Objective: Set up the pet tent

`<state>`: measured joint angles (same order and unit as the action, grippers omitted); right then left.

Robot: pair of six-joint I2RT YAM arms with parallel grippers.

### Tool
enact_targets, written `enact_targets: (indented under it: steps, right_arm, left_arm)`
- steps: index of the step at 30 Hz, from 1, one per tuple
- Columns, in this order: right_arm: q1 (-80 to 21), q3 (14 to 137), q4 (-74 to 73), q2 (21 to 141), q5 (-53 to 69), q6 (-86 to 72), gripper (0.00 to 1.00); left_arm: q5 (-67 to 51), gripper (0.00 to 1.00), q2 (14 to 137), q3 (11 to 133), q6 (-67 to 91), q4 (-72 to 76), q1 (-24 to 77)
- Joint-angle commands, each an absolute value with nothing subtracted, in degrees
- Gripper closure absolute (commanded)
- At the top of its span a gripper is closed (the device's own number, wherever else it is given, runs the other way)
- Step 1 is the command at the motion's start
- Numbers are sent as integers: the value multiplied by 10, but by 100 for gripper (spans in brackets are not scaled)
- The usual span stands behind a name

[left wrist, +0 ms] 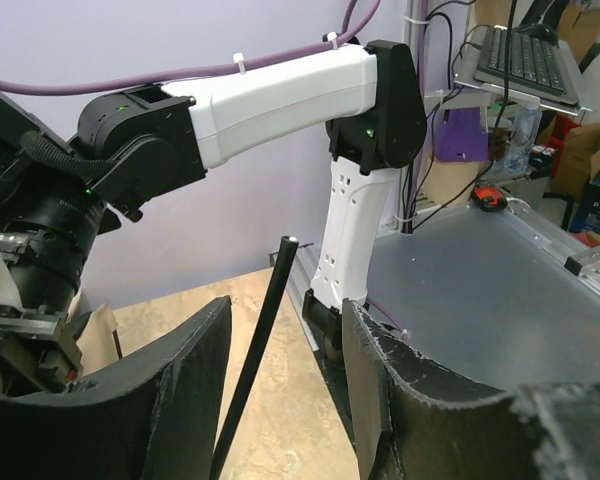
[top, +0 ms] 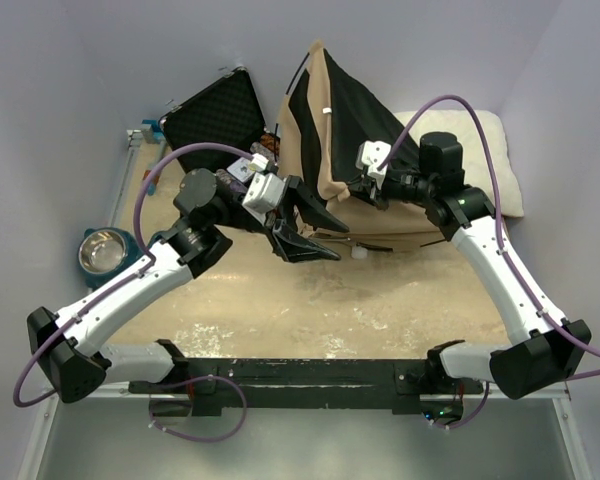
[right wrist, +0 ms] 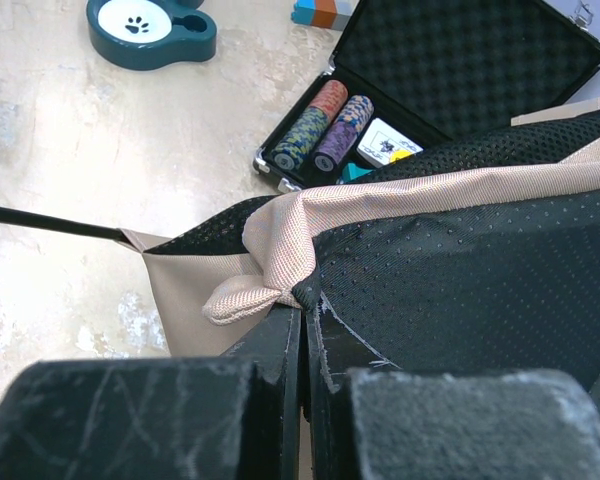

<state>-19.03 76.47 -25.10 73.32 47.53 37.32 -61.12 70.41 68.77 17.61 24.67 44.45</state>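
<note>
The pet tent [top: 340, 120] stands half-raised at the table's far middle, the bent right arm's gripper [right wrist: 304, 335] pinched tight on its tan-and-black fabric edge, while the outstretched left gripper [top: 308, 232] gapes wide, a thin dark pole [left wrist: 258, 360] between its fingers.

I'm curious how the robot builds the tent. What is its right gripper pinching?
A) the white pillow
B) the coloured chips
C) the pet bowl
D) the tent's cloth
D: in the right wrist view the right gripper is shut on a fold of the pet tent at its tan and black edge.
</note>
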Motion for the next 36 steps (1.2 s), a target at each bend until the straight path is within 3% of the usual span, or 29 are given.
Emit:
enact_targets:
  steps: [1, 4, 7, 10, 12, 22, 36]
  right_arm:
    - [-192, 765, -218, 714, 489, 356, 100]
    - [-192, 764, -218, 713, 490, 354, 100]
    - [-192, 761, -218, 710, 490, 354, 100]
    - [-192, 759, -217, 708, 490, 353, 100]
    - [-192, 759, -216, 708, 490, 352, 100]
    - [-192, 820, -237, 726, 555, 247, 100]
    - [-183, 832, -203, 724, 656, 68, 100]
  left_arm:
    - [-598, 48, 720, 720, 197, 269, 457]
    - [-590, 51, 729, 730, 207, 263, 459]
    - [-592, 61, 732, 735, 212, 263, 460]
    - [-588, 79, 733, 735, 213, 256, 459]
    - [-579, 100, 732, 733, 214, 245, 459]
    - [-533, 100, 768, 735, 209, 72, 454]
    - [-507, 100, 797, 686, 223, -32, 368]
